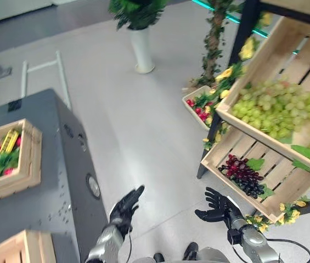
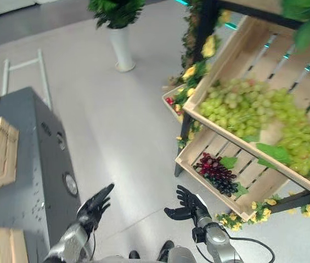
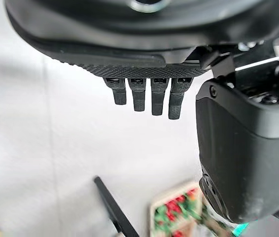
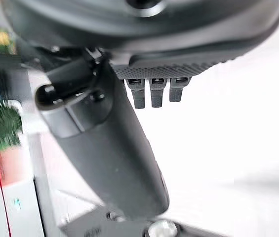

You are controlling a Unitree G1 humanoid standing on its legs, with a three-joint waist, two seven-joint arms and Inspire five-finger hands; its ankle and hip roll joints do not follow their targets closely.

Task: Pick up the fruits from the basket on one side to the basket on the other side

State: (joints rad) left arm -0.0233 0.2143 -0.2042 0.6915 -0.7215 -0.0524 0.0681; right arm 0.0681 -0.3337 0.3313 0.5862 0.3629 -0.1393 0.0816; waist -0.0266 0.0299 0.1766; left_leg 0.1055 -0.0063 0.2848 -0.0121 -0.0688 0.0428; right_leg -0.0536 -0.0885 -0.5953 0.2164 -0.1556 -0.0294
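We look down at a pale floor between two fruit displays. On our right stands a tiered wooden shelf: its upper crate (image 1: pixel 264 52) is heaped with green grapes (image 1: pixel 278 109), and the lower crate (image 1: pixel 237 183) holds one bunch of dark purple grapes (image 1: pixel 244 175) lying near its front edge beside green leaves. A small crate of red fruit (image 1: pixel 198 107) sits on the floor at the foot of the shelf. On our left is a grey cabinet (image 1: pixel 61 181), and on its top near the left edge rests a wooden crate (image 1: pixel 31 156) with red fruit and greenery, likely the receiving basket. A white vase with a plant (image 1: pixel 142 49) stands further back. Our left hand (image 1: pixel 126 205) hangs over the floor just beside the cabinet, fingers straight and released, holding nothing. Our right hand (image 1: pixel 218 207) hovers near the front corner of the lower crate, fingers relaxed and spread, also empty. No fruit has been lifted yet. We judge the next reach toward the purple grapes risky: the hand could strike the crate's front rim, or a loose grasp on the soft bunch could pull off berries or drop it on the floor during the carry across.
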